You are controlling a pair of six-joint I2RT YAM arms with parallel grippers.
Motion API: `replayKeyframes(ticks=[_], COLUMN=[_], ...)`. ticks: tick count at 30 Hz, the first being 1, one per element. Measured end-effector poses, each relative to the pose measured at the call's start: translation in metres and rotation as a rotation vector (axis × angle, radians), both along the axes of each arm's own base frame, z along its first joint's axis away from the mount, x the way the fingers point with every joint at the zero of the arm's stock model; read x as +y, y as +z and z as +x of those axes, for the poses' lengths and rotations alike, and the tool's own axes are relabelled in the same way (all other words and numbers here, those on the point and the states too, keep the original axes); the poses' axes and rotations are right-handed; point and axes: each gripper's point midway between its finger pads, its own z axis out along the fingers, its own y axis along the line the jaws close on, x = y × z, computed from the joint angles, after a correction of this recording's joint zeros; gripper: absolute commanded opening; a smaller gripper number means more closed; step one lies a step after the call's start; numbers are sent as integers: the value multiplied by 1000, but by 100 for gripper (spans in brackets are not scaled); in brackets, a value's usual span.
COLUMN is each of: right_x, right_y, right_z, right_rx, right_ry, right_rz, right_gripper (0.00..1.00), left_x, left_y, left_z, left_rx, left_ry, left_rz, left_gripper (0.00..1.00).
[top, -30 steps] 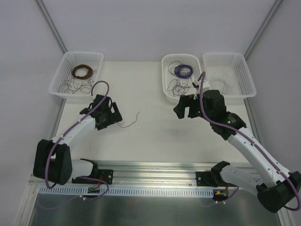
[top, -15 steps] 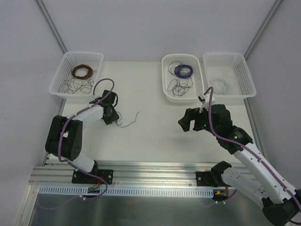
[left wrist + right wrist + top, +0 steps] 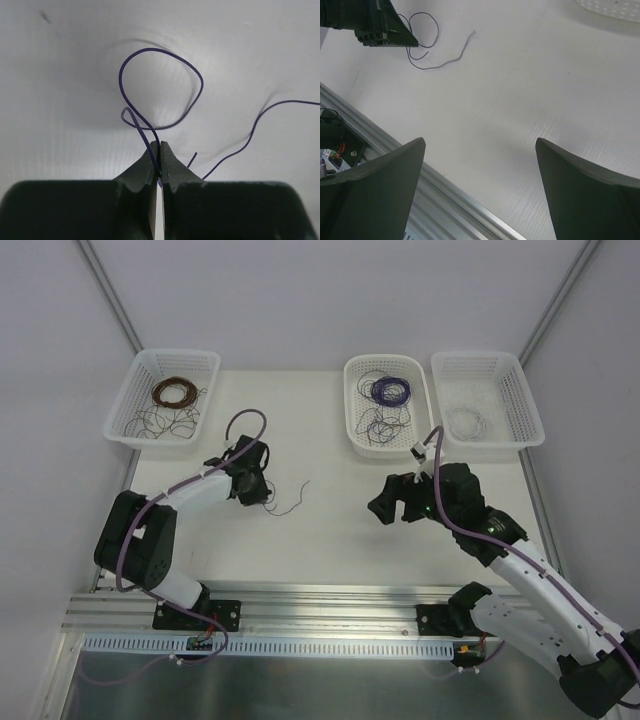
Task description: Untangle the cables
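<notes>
A hair-thin purple cable [image 3: 155, 49] lies on the white table, curling into one loop in front of my left gripper [image 3: 160, 146]. The jaws are shut on the strand at their tips, and its free end trails off to the right. From above, the left gripper [image 3: 255, 490] sits left of centre with the cable [image 3: 298, 494] running right from it. My right gripper [image 3: 480, 142] hovers open and empty over bare table; its view shows the cable [image 3: 447, 63] and the left gripper [image 3: 382, 27] at the upper left. More tangled cables [image 3: 378, 425] lie in the middle basket.
Three white baskets stand at the back: the left one [image 3: 120, 412] holds a brown coil and loose strands, the middle one [image 3: 352, 415] a purple coil, the right one [image 3: 530, 412] pale wire. A metal rail [image 3: 330, 600] runs along the near edge.
My left gripper has closed on the purple cable and shifted right, dragging it along. The right arm has pulled back from the middle basket toward the near side, still open.
</notes>
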Motion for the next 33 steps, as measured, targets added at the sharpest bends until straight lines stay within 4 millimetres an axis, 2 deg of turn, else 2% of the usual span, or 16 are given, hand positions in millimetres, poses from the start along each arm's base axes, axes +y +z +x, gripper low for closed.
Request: replayKeyframes(ticks=[7, 13, 19, 22, 28, 33], right_x=[25, 41, 56, 65, 83, 97], right_y=[-2, -8, -13, -14, -2, 5], right_z=[2, 7, 12, 15, 20, 22], right_rx=[46, 86, 104, 114, 93, 78], right_ry=[54, 73, 118, 147, 210, 256], right_rz=[81, 126, 142, 153, 193, 210], right_gripper=[97, 97, 97, 97, 99, 86], left_x=[-67, -106, -132, -139, -148, -152], left_y=[50, 91, 132, 145, 150, 152], left_z=[-26, -53, -77, -85, -98, -104], left_rx=[-148, -260, -378, -407, -409, -412], left_ry=[-318, -573, -773, -836, -914, -950], left_rz=[-77, -159, -268, -308, -348, -359], left_gripper=[0, 0, 0, 0, 0, 0])
